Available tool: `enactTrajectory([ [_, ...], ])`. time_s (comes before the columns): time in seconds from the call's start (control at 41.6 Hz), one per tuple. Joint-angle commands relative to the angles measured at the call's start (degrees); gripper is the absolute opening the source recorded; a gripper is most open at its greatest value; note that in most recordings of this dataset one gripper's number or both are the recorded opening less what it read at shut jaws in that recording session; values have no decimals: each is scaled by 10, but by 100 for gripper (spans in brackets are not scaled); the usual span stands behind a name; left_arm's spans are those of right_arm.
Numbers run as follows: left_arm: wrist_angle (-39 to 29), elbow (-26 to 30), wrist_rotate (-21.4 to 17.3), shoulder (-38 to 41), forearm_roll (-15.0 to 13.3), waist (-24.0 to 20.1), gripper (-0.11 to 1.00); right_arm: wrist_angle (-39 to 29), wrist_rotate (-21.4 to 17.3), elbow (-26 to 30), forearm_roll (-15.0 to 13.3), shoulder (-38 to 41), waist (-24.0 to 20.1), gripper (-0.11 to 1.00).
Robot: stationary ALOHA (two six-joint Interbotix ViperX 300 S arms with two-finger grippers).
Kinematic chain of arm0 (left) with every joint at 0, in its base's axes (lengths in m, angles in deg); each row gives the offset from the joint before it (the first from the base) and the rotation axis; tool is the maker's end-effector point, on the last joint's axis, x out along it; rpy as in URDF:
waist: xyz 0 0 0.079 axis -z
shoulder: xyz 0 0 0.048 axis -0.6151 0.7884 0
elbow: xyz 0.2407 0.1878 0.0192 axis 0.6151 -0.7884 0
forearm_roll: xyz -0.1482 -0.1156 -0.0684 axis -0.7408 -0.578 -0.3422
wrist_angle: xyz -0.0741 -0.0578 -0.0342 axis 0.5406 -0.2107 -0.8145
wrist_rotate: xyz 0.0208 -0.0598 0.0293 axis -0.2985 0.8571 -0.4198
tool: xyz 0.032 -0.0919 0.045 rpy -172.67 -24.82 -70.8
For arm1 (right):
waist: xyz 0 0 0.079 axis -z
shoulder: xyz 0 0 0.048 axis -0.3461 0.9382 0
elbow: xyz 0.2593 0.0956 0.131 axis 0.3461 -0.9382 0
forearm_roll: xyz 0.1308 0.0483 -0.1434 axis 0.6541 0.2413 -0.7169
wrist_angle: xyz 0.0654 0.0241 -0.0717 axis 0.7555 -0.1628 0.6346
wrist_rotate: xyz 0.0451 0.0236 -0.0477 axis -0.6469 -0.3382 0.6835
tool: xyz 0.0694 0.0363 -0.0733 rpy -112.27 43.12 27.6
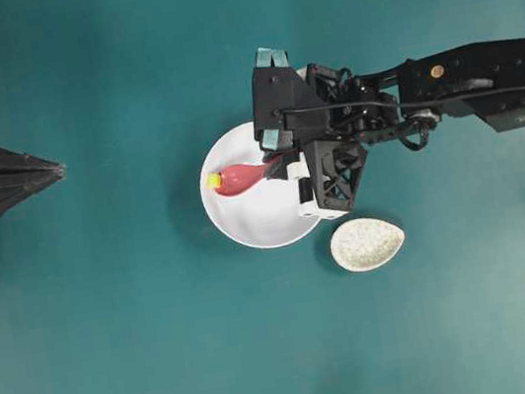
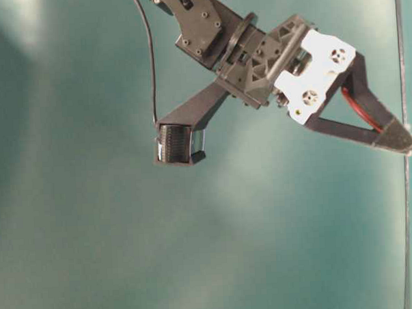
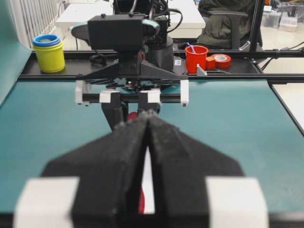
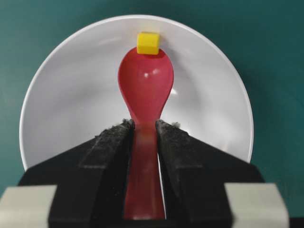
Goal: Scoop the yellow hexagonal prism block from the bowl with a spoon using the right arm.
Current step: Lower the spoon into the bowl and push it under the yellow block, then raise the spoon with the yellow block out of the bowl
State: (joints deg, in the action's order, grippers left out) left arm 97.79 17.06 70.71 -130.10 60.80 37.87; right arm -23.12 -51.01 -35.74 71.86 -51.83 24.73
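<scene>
Yellow hexagonal prism block [image 4: 147,42]: touching spoon tip, straight ahead of right hand [image 4: 144,130]
Glossy red-pink spoon [image 4: 145,90]: handle clamped by right hand
Round white bowl [image 4: 71,95]: beneath spoon
Left hand [image 3: 147,124]: clenched, empty

Teal tabletop [image 1: 148,355] — two dishes near the centre

The flat teal surface fills the overhead frame. A large round white bowl [image 1: 246,221] sits directly on it just right of centre, and a small speckled cream oval dish [image 1: 367,243] lies just beside the bowl's lower right rim — close, though whether they touch is unclear. The remaining teal surface stretches to the frame's left, top and bottom edges.
</scene>
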Motion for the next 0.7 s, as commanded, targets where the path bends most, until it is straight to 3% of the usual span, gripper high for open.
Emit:
enactTrajectory([
  [0.0,4,11,0,5,2,0,0,5,1,7,0,-9,0,22],
  [0.673,1,11,0,5,2,0,0,34,1,3,0,-25,1,22],
])
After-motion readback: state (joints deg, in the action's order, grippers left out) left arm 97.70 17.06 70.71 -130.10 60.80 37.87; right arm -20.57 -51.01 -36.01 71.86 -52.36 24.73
